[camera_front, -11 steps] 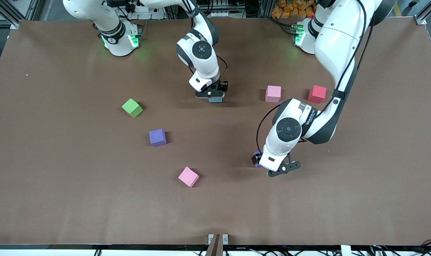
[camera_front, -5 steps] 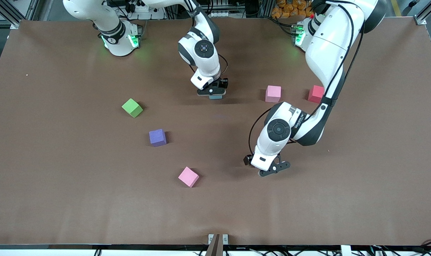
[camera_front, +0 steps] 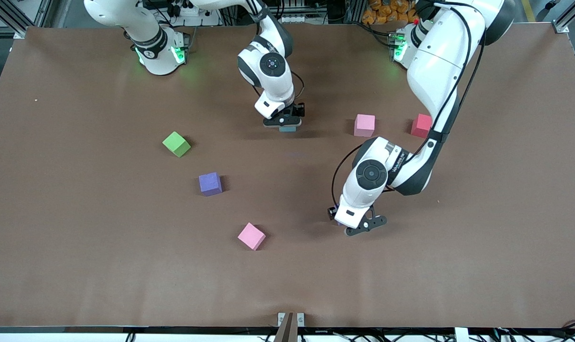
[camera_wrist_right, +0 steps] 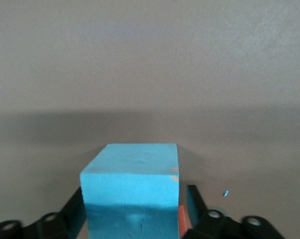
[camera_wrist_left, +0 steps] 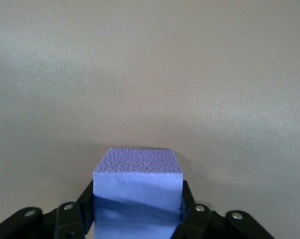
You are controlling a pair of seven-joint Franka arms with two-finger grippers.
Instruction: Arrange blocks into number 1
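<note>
**A:** Blocks first. Where do they sit?

**B:** One purple block (camera_wrist_left: 138, 185) is clamped between the fingers of the left gripper (camera_front: 356, 227), low over bare table toward the left arm's end. The sky-blue block (camera_wrist_right: 132, 194) sits between the right gripper's opening fingers, near the bases. A sliver of orange (camera_wrist_right: 182, 221) shows just beside it, likely the orange block.

**A:** And the loose ones?

**B:** The second purple block (camera_front: 210, 183), a pink block (camera_front: 251, 236) nearer the camera and a paler pink block (camera_front: 364, 125) lie well apart on the table (camera_front: 78, 266).

**A:** Risks?

**B:** I judge the right gripper's fingers could knock the orange one askew as they open. A shallow grip might also let the purple block twist, spoiling the line of the numeral.
</note>
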